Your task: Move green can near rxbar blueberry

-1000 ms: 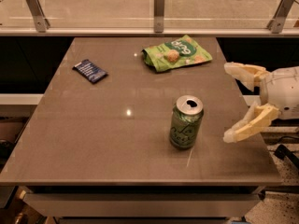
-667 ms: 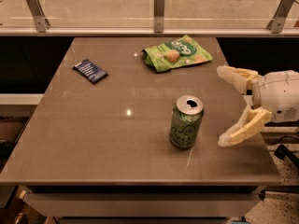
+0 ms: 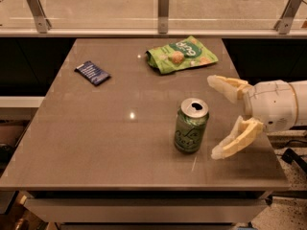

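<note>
The green can point(image 3: 191, 125) stands upright on the brown table point(image 3: 96, 138), right of the middle, its silver top with the pull-tab hole showing. The rxbar blueberry point(image 3: 92, 73), a flat dark blue wrapper, lies at the far left of the table. My gripper point(image 3: 213, 117) comes in from the right at can height. It is open, with one pale finger point(image 3: 225, 86) behind and right of the can and the other point(image 3: 236, 139) in front and right of it. The fingertips are just short of the can and touch nothing.
A flat green snack bag point(image 3: 181, 55) lies at the back of the table, behind the can. A glass rail with metal brackets point(image 3: 163, 4) runs along the far side. The table's front edge is close below the can.
My gripper has moved left toward the green can, still open. The can, the bar and the bag have not moved.
</note>
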Available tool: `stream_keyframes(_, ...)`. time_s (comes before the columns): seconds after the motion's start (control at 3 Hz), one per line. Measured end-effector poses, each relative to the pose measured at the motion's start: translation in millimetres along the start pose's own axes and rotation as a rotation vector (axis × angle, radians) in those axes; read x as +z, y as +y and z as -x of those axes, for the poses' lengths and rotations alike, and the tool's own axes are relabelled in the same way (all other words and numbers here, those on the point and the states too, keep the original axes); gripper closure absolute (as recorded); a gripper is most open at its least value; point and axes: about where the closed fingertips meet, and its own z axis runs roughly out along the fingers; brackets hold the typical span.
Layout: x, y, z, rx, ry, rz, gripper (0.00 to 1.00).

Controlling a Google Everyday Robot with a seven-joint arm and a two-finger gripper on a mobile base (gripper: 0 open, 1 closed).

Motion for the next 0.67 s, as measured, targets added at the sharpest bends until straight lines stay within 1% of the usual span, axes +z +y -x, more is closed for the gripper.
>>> stream_keyframes(0.67, 16.0, 14.5, -8.4, 0.018, -0.061, 0.001, 0.0)
